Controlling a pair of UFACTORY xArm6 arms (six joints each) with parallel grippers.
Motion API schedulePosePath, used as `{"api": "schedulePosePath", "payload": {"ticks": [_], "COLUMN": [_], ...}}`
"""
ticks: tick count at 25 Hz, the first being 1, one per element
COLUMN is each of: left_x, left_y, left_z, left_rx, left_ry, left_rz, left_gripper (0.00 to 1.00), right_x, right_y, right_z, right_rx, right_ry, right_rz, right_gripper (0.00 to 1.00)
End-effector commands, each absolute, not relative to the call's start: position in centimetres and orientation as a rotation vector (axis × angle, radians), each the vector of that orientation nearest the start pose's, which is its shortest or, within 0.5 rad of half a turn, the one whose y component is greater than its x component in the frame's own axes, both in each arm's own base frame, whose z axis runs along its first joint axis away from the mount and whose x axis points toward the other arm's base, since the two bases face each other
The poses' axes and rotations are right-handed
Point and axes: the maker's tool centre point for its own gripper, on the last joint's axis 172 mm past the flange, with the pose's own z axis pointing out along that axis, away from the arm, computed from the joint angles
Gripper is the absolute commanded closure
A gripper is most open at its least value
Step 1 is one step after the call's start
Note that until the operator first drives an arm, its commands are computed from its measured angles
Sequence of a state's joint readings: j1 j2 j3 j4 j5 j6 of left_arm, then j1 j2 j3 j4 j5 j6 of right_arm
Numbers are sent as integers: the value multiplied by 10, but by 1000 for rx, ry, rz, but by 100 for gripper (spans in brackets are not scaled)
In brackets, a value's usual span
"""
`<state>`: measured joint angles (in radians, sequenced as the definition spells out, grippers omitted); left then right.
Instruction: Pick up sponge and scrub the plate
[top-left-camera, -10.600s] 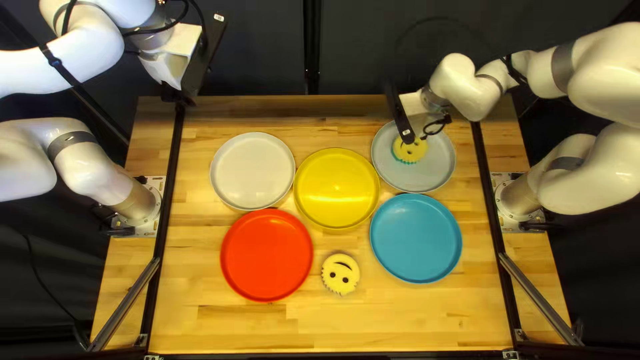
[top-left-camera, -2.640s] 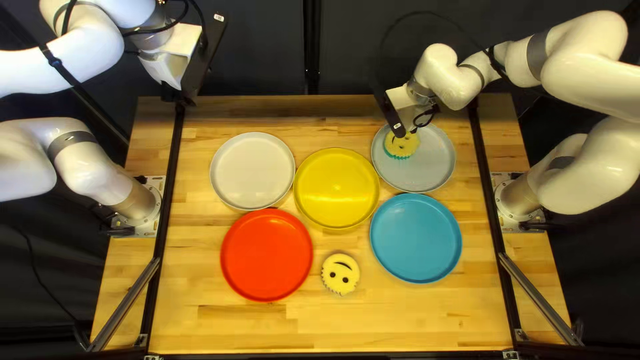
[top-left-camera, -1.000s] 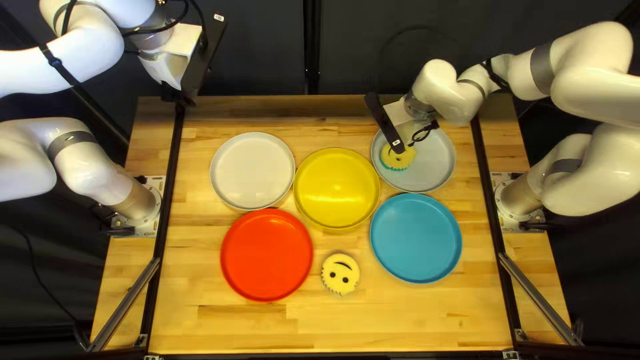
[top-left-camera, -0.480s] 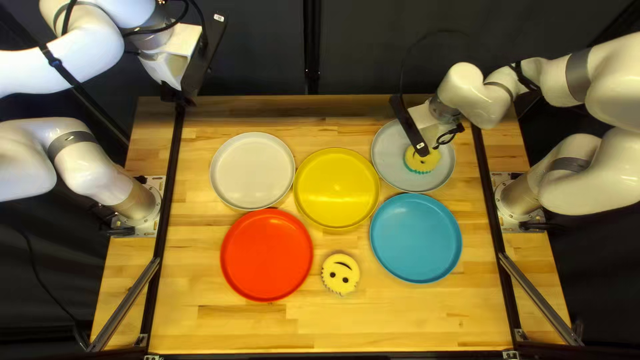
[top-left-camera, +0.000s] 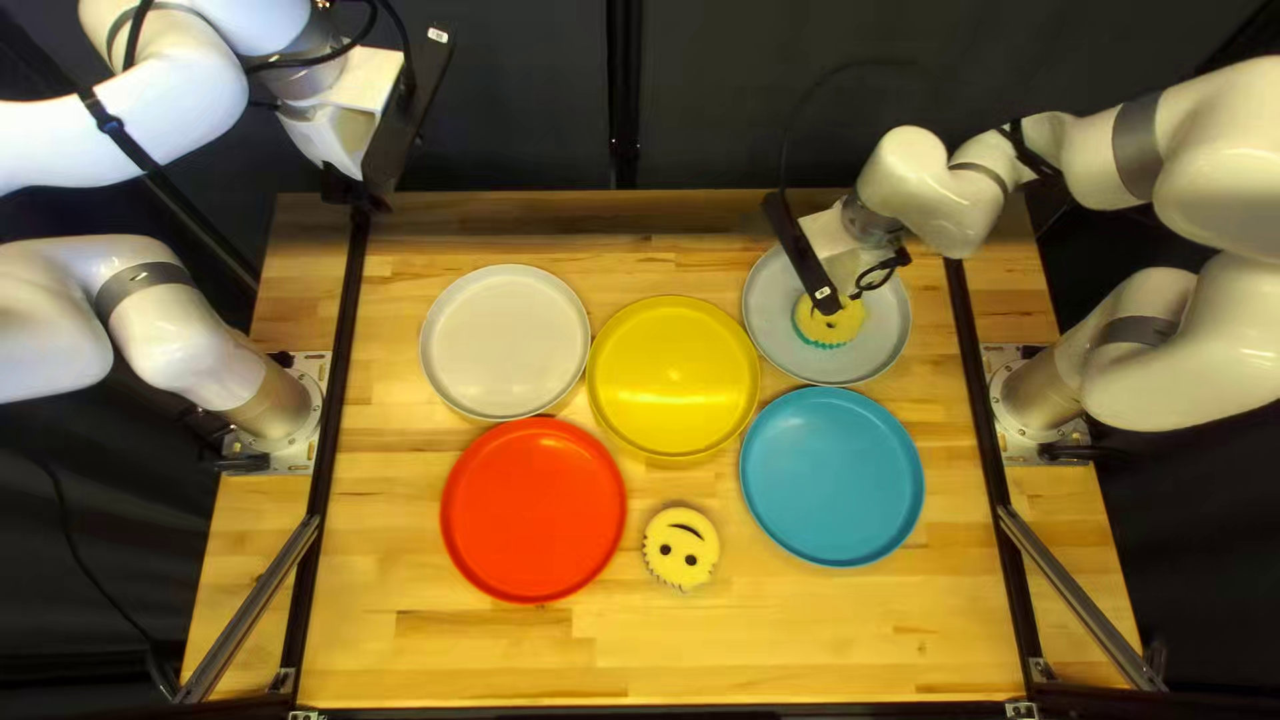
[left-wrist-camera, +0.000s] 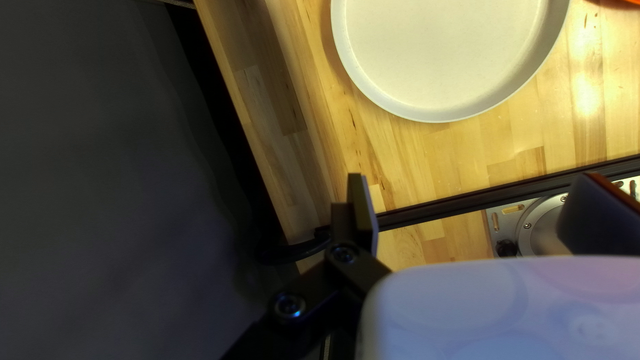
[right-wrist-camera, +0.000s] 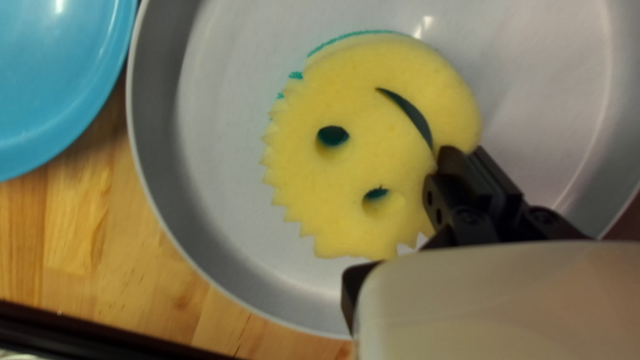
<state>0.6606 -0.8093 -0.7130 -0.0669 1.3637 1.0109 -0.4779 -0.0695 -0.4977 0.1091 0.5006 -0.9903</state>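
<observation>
Slightly further toward the left of the top left view than in the frame just before, the sponge (top-left-camera: pixel 840 324) has shifted together with the right gripper (top-left-camera: pixel 804 254). It lies face up near the middle of the grey plate (top-left-camera: pixel 884 344), a turquoise layer showing beneath its yellow face. The robot's right gripper is clamped on the sponge, its fingers (right-wrist-camera: pixel 445 172) close together at the edge, next to one end of the mouth slit.

Beside the grey plate are the yellow plate (top-left-camera: pixel 674 367) and, nearer the table's near edge, the blue plate (top-left-camera: pixel 832 478). A second sponge (top-left-camera: pixel 683 567) with a smiling face lies on the wood between the blue plate and the red plate (top-left-camera: pixel 534 510). Beyond the red one sits the white plate (top-left-camera: pixel 506 342). Well apart from the sponges, the left gripper (top-left-camera: pixel 358 194) hangs by the table's far left corner, its fingers (left-wrist-camera: pixel 361 207) spread wide.
</observation>
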Motion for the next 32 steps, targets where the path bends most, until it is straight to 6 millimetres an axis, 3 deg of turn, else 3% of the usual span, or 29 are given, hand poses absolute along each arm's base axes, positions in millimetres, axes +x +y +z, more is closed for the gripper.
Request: {"api": "schedulePosePath", "payload": {"ticks": [1, 9, 15, 20, 23, 32], "left_x": [243, 243, 243, 243, 243, 243], "left_y": [168, 168, 168, 168, 168, 168], "left_z": [310, 310, 310, 310, 310, 310], "left_rx": [-3015, -3015, -3015, -3015, -3015, -3015], "left_ry": [520, 520, 520, 520, 520, 520], "left_rz": [-239, -239, -239, -239, -239, -239], "left_gripper": [0, 0, 0, 0, 0, 0], "right_x": [343, 309, 264, 244, 246, 294], "right_y": [-160, -140, -146, -151, -151, -149], "right_z": [42, 35, 39, 42, 43, 39], "right_rx": [-3069, -3071, -3083, -3090, -3092, -3092], "right_ry": [-680, -689, -634, -587, -574, -622], "right_rz": [-146, -116, -68, -36, -30, -59], "right_gripper": [100, 100, 100, 100, 100, 100]}}
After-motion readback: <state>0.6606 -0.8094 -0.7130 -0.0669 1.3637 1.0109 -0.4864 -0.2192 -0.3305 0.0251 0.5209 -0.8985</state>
